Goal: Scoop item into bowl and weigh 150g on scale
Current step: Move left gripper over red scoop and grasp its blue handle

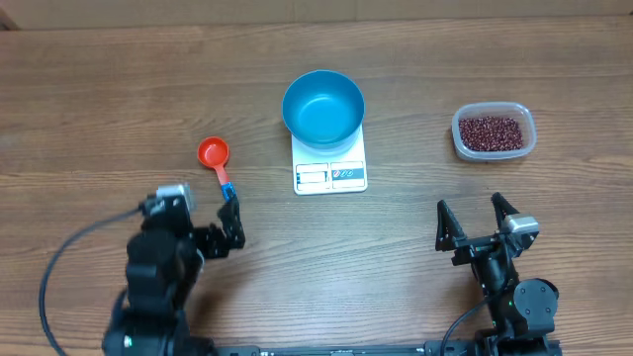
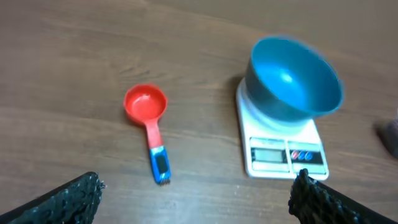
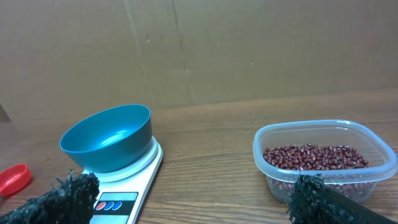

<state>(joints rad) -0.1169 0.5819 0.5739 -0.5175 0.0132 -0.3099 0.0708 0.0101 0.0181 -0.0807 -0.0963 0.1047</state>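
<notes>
A bright-blue bowl sits on the small white scale at the table's middle. The item, dark red-brown beans, fills a clear plastic tub at the right. A red scoop with a blue handle lies left of the scale. My left gripper is open and empty, just short of the scoop's handle end. My right gripper is open and empty, nearer than the tub and apart from it.
The wooden table top runs to a brown cardboard wall at the back. The red scoop's rim shows at the left edge of the right wrist view. Black cables trail from both arm bases at the near edge.
</notes>
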